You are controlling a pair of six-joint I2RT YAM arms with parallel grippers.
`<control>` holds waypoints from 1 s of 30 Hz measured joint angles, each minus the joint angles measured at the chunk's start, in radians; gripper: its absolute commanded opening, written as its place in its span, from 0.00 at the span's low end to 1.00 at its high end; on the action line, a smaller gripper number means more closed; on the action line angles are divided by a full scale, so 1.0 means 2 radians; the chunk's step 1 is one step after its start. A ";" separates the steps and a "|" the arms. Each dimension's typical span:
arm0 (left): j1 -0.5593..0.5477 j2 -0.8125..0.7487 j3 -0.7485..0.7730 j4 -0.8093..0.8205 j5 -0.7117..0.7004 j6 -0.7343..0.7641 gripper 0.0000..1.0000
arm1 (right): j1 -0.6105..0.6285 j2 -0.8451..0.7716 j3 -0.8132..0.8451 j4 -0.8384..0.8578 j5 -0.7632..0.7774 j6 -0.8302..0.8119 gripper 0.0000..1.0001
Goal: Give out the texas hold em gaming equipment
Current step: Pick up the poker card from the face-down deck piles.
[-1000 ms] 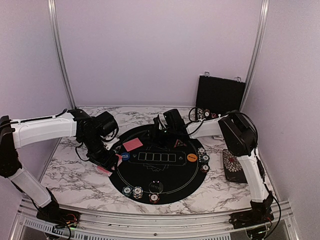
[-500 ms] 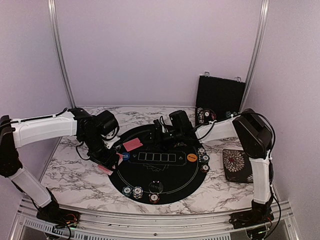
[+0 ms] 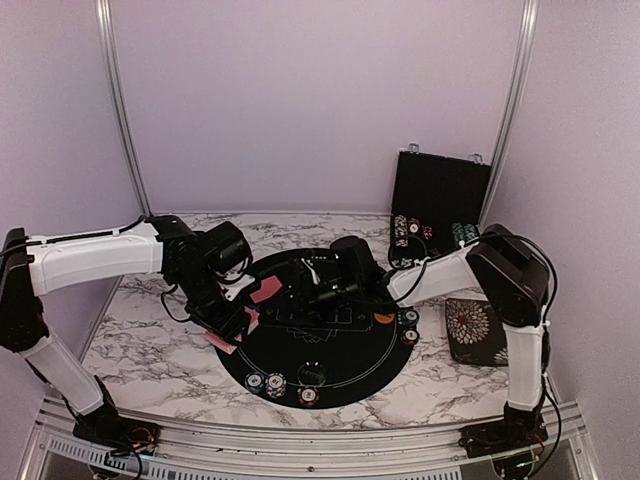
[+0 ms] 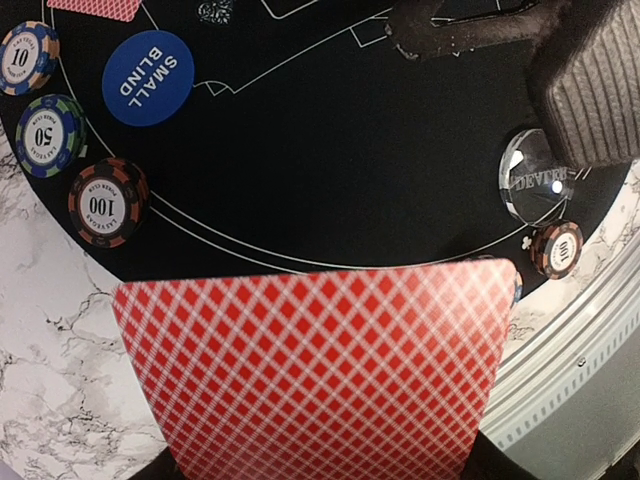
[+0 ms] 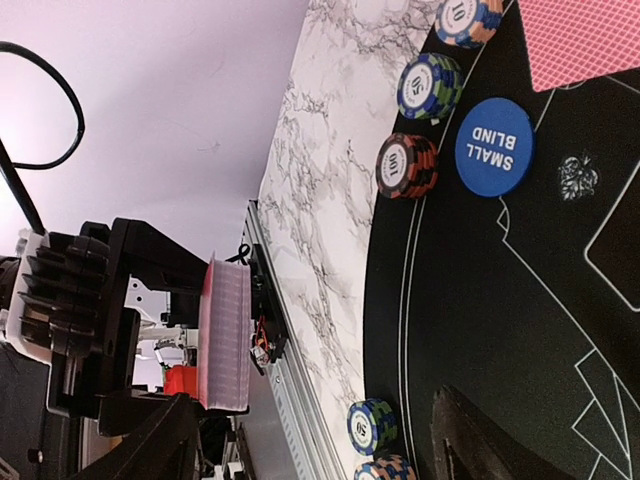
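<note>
- Red-backed cards (image 4: pixel 310 370): the whole pack sits clamped in my left pincer (image 3: pixel 236 326), hovering over the near-left rim of the black mat (image 3: pixel 350 352), above the bench (image 3: pixel 150 345).
- What changed: my right pincer (image 3: pixel 314 287) swung from the mat's far side to its middle and spread its jaws wide, nothing in them.
- My guess is it's lining up to draw the next card. The pack is near but apart from it, off to its left.

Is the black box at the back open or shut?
Open. The black case has its lid standing upright at the back wall, and poker chips show in the bottom half.
</note>
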 measured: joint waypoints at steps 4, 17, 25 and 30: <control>-0.006 0.002 0.009 -0.002 -0.001 0.004 0.59 | 0.001 -0.004 -0.004 0.017 -0.006 0.012 0.79; -0.021 0.008 0.024 -0.005 -0.005 0.007 0.59 | 0.009 -0.008 -0.004 0.041 -0.024 0.032 0.78; -0.026 0.017 0.032 -0.006 -0.005 0.010 0.59 | 0.022 -0.008 -0.004 0.047 -0.032 0.041 0.77; -0.026 0.019 0.038 -0.007 -0.005 0.014 0.59 | 0.026 -0.008 0.000 0.047 -0.034 0.043 0.73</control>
